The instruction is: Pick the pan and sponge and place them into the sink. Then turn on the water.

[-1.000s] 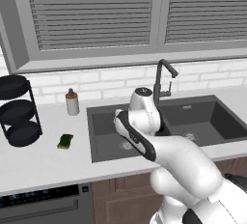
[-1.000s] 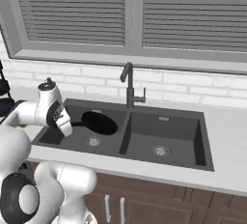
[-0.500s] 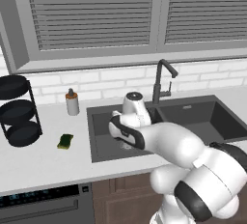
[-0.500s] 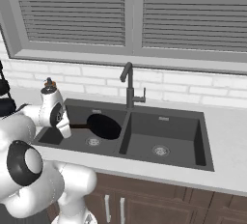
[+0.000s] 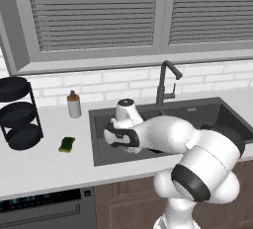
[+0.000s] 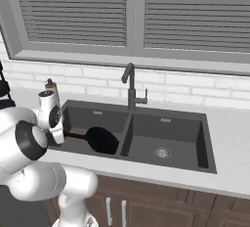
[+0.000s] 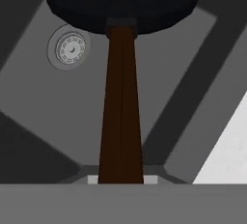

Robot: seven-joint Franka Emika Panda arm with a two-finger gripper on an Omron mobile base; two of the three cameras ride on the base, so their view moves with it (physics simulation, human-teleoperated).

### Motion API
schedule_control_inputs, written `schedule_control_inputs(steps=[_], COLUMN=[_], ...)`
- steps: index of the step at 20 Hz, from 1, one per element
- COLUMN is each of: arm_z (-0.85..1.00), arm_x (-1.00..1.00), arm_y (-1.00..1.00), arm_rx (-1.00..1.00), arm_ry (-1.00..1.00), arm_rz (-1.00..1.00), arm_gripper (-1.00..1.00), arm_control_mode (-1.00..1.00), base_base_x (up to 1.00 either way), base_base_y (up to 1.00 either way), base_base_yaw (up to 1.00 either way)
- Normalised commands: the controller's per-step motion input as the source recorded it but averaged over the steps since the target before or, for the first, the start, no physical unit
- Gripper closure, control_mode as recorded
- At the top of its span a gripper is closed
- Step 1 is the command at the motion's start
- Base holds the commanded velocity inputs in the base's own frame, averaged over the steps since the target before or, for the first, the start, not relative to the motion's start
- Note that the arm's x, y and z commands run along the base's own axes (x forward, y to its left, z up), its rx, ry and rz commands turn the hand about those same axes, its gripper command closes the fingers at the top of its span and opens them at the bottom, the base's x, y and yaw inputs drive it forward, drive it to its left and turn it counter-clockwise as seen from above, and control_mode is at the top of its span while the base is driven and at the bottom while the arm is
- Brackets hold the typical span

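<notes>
At the far left of the left base view stands a black round tiered rack [image 5: 18,114] on the pale grey counter [image 5: 44,166]. No brand, label or lettering can be read on anything in these views. Next to the right is a small grey soap bottle with a brown pump top [image 5: 74,105] near the white brick wall, and in front of it lies the small rectangular yellow sponge with a dark green scrubbing layer [image 5: 66,144], flat on the counter, just left of the large dark grey double-basin sink [image 5: 99,146].

The two-finger gripper [image 6: 62,134] hangs over the left basin and is clenched on the long thin dark brown handle of the small round black frying pan [image 6: 102,140]. In the right base view the pan head sits inside the left basin, close to the divider between the basins; whether it rests on the floor cannot be told. In the hand view the handle runs straight up from the fingertips to the pan [image 7: 120,1], with a round metal drain [image 7: 69,49] to its left.

Behind the divider rises the tall dark gooseneck faucet [image 6: 131,86]. The right basin shows its own round drain [image 6: 162,152].
</notes>
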Motion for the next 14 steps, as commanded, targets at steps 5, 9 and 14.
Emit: schedule_control_inputs(steps=[5, 9, 14], arm_z=[-0.3, -0.34, -0.52], arm_x=[0.19, 0.53, 0.71], arm_y=[0.02, 0.0, 0.0], arm_rx=[0.0, 0.0, 0.0], arm_ry=[0.01, 0.0, 0.0], arm_rz=[-0.08, -0.06, -0.04], arm_gripper=[1.0, 1.0, 1.0], arm_control_mode=[-1.0, -1.0, -1.0], base_base_x=[0.0, 0.0, 0.0], base_base_y=[0.0, 0.0, 0.0], base_base_yaw=[0.0, 0.0, 0.0])
